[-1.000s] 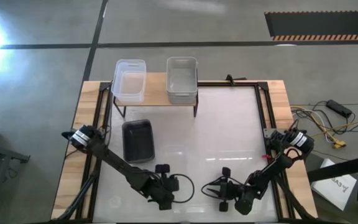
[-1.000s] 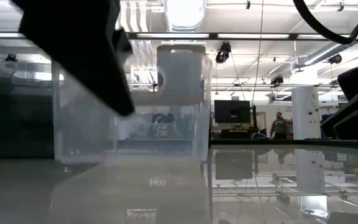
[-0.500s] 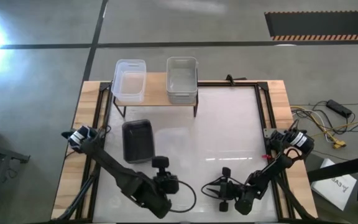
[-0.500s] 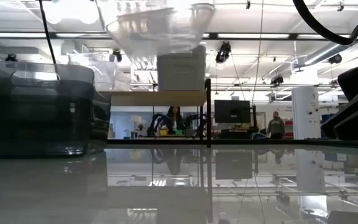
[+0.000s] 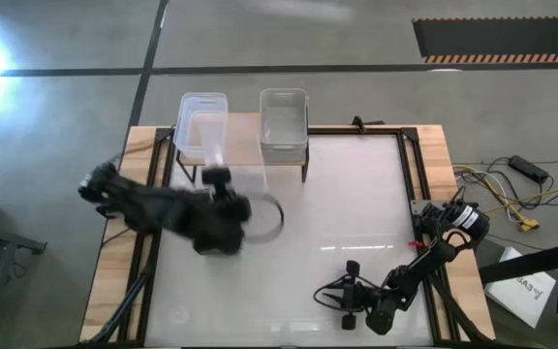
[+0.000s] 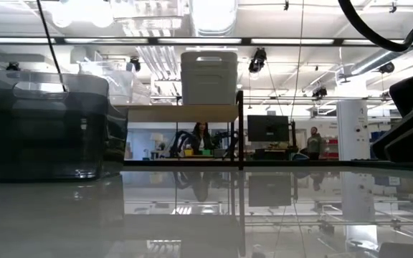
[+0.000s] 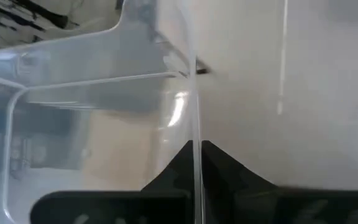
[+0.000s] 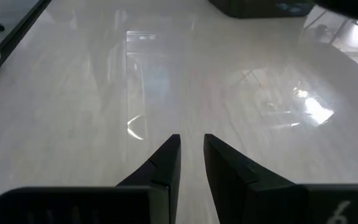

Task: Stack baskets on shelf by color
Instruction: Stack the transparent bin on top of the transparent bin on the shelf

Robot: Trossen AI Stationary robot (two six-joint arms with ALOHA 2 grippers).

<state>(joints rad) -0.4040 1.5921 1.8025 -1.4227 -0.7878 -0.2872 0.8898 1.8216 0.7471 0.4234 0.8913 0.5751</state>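
Note:
My left gripper (image 5: 227,194) is shut on a clear basket (image 5: 243,155), (image 7: 98,124), held in the air above the table just in front of the shelf (image 5: 243,136). Another clear basket (image 5: 201,121) and a light grey basket (image 5: 284,121) stand on the shelf's wooden top. The dark grey basket (image 6: 45,125) stands on the table; in the high view my left arm hides it. My right gripper (image 8: 191,149) is near the table's front edge (image 5: 345,294), touching nothing, with a narrow gap between its fingers. My left gripper pinches one thin clear wall of the basket (image 7: 196,134), one finger inside it and one outside. The basket is lifted clear of the table; only its underside shows at the top of the low view (image 6: 149,7).
The white table top (image 5: 356,213) lies bare to the right of the left arm. Black frame rails (image 5: 405,165) run along the table's edges. Cables (image 5: 511,199) lie on the floor to the right. People stand in the room far behind the table.
My left gripper, shut on the clear basket, has risen from the table's near edge and gone toward the far edge and the left, up to the shelf. The basket stood on the table a second ago and is now lifted clear.

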